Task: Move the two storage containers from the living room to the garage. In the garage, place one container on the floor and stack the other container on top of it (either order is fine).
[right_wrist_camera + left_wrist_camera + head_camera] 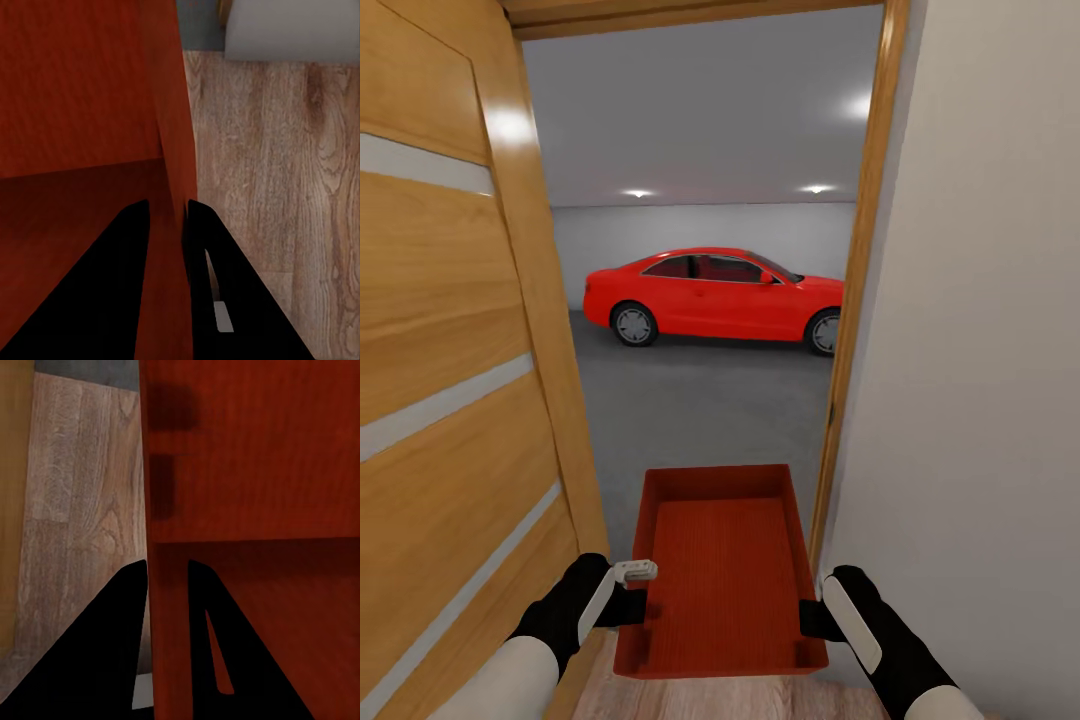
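Note:
I carry one orange-red storage container point(720, 570) level in front of me in a doorway, held by both arms. My left gripper point(632, 605) is shut on its left wall point(169, 615), one finger inside and one outside. My right gripper point(812, 620) is shut on its right wall point(171, 225) the same way. Through the doorway lies the garage with its dark grey concrete floor point(700, 410). Light wood planks point(277, 172) are under the container.
An open wooden door point(450, 380) stands close on my left and a beige wall point(980, 350) close on my right, with a wooden door frame point(850, 330) between. A red car point(715, 295) is parked across the far side of the garage.

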Available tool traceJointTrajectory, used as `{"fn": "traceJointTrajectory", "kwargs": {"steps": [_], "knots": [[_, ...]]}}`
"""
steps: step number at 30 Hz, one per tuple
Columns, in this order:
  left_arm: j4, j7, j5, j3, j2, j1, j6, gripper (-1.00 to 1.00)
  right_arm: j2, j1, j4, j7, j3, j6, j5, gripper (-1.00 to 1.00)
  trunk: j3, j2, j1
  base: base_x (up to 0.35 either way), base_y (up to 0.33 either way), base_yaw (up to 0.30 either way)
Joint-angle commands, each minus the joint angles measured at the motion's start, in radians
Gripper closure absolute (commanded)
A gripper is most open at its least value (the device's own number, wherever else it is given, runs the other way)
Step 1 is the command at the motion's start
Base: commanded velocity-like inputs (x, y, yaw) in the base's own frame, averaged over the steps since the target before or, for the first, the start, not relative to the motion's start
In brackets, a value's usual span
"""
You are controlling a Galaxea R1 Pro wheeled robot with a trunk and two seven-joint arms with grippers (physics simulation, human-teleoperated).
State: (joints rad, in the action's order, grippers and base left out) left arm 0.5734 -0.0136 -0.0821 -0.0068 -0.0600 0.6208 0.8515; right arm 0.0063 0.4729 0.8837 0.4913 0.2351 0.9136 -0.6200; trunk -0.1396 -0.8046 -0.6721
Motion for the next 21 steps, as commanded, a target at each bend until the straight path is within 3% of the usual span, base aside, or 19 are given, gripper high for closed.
{"fn": "traceJointTrajectory", "kwargs": {"steps": [1,6,21], "knots": [[0.002,0.004,-0.015,0.001,0.0,0.001,0.004,1.0,0.0,0.001,0.001,0.007,0.0,-0.006,-0.026,1.0,-0.002,-0.001,0.0,0.0,0.013,0.0],[0.002,0.004,-0.015,0.001,0.0,0.001,0.004,1.0,0.0,0.001,0.001,0.007,0.0,-0.006,-0.026,1.0,-0.002,-0.001,0.0,0.0,0.004,-0.104],[0.002,0.004,-0.016,0.001,0.0,0.001,0.004,1.0,0.0,0.001,0.001,0.007,0.0,-0.006,-0.026,1.0,-0.002,-0.001,0.0,0.0,0.0,-0.264]]}}
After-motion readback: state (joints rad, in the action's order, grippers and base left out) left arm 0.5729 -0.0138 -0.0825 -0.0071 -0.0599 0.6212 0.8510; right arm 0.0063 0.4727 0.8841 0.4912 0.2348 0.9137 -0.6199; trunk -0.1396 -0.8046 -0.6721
